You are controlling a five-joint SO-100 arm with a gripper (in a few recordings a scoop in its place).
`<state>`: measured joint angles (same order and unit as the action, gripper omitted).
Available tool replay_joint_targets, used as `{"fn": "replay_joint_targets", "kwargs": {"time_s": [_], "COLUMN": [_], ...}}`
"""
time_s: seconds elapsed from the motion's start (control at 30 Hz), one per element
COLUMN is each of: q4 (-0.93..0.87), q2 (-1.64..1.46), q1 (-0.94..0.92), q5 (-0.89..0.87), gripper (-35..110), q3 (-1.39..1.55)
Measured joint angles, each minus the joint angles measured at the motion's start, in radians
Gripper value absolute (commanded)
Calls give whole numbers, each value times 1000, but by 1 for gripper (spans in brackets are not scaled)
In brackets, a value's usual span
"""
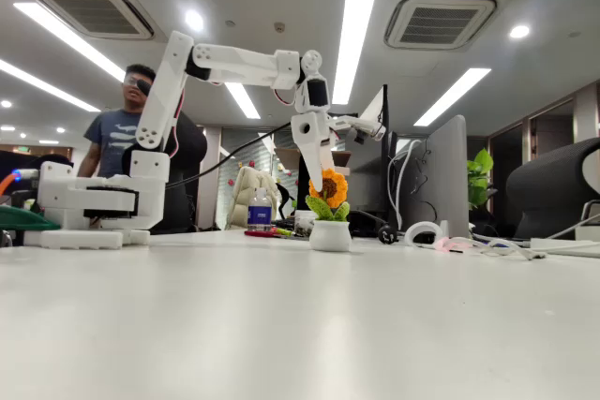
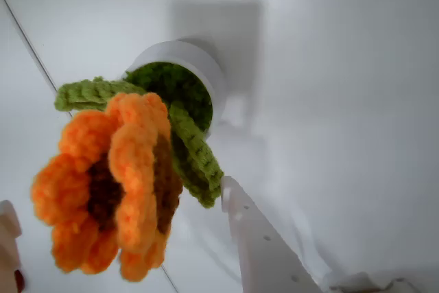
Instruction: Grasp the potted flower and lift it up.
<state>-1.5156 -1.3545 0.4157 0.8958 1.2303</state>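
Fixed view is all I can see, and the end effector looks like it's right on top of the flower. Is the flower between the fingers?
Observer: Yes. In the wrist view the potted flower sits between the two fingers of the end effector, which is open.
Operator: Are the fingers squeezing it?
Observer: Not that I can see. The tip of the right-hand finger is beside a green leaf, too close to tell if they touch.
Operator: What's inside the pot?
Observer: Green yarn fills the white pot, which stands on the table.
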Motion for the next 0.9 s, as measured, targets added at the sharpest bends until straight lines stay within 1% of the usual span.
{"fn": "replay_joint_targets", "kwargs": {"time_s": [0.2, 0.53, 0.63, 0.9], "q4": [6, 8, 0, -74], "q2": [6, 6, 6, -31], "q1": [0, 0, 0, 0], "q5": [0, 5, 29, 74], "gripper": [0, 0, 0, 0], "q3": [0, -2, -2, -81]}}
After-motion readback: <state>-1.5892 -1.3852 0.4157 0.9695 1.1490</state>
